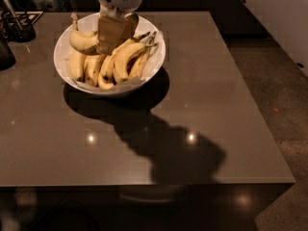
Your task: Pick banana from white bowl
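The white bowl (110, 90) stands at the far left of the table and holds several yellow bananas. The banana (82, 41), long and curved with a thin dark stem pointing up, lies at the top left of the pile. My gripper (113, 44) reaches down at a slant into the bowl from the top edge of the camera view. Its fingers (107, 32) are closed on the banana's right end, which is hidden behind them. The other bananas (126, 59) lie side by side just below and to the right of the gripper.
A dark utensil holder (17, 25) and another dark object (5, 52) stand at the table's far left edge. The brown table (207, 105) stretches to the right and front of the bowl, with floor beyond its right edge.
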You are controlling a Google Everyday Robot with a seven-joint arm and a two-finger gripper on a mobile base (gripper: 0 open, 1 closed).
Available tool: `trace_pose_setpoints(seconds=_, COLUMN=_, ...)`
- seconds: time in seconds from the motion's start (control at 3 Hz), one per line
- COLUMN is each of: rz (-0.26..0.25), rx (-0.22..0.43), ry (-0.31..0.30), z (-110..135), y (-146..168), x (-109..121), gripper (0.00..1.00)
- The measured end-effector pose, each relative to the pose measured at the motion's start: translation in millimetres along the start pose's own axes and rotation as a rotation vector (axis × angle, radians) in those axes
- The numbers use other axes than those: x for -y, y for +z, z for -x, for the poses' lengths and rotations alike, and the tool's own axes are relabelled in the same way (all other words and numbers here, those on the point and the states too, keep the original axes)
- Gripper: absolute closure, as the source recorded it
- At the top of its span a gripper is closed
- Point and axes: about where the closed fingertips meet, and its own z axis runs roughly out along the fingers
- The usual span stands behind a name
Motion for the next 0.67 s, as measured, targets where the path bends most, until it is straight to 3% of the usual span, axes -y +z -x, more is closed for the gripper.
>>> trace_pose_setpoints(seconds=0.67, rz=-0.003, rx=0.049, ry=0.088, z=-19.9, y=-25.1, x=-47.9, gripper=1.00)
